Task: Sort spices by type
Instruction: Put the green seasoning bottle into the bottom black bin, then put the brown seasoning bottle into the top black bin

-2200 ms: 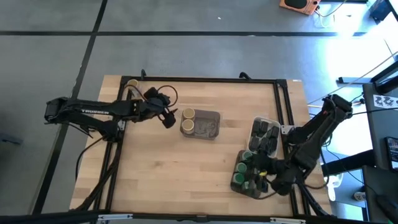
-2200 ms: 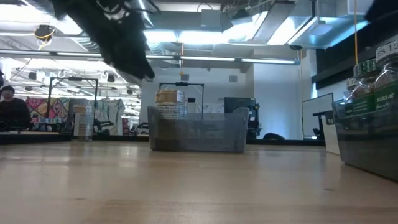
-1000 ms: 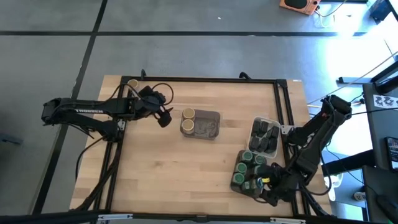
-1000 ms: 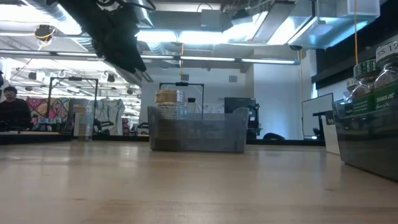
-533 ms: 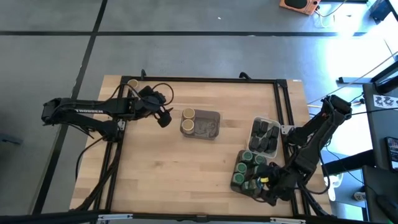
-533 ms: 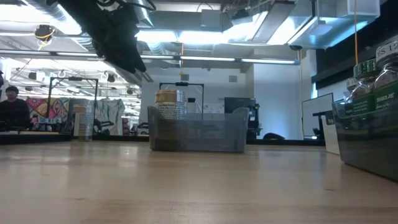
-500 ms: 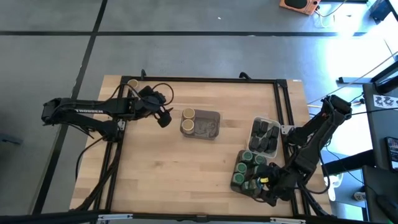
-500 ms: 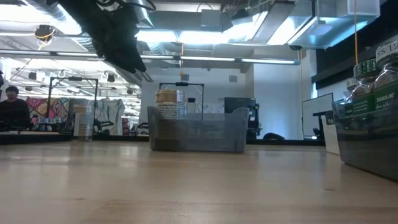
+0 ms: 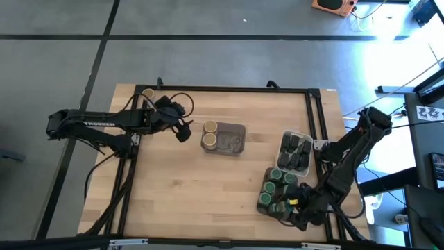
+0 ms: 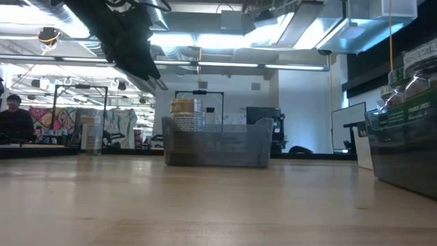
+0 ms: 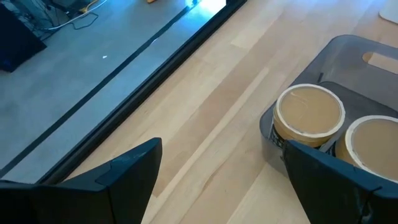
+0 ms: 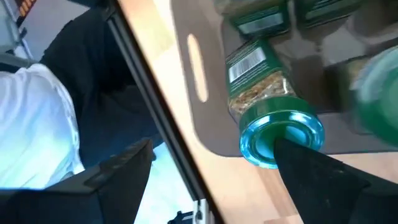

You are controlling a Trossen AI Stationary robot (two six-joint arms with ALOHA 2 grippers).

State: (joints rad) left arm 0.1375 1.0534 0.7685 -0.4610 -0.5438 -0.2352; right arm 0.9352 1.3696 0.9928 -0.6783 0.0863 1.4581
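Note:
Two tan-lidded jars stand in the left end of a grey tray at mid-table; they also show in the left wrist view. Several green-lidded jars stand in a dark tray at the near right. Dark tins fill a clear tray behind it. My left gripper hangs open above the table, left of the grey tray. My right gripper is open over the dark tray's near end, one finger in front of a green lid. My right gripper has one fingertip in front of the lid of a green-lidded jar at the dark tray's edge. I cannot tell whether it touches the lid. The other finger stands off to the side, over the table's edge.
Another tan-lidded jar stands at the table's far left corner. A black frame rail runs round the table. Bare wood lies between the grey tray and the right-hand trays. A person sits far off in the room.
My right gripper has moved lower and sideways; my left has shifted only slightly. In the low view a jar at the right edge has shifted a little.

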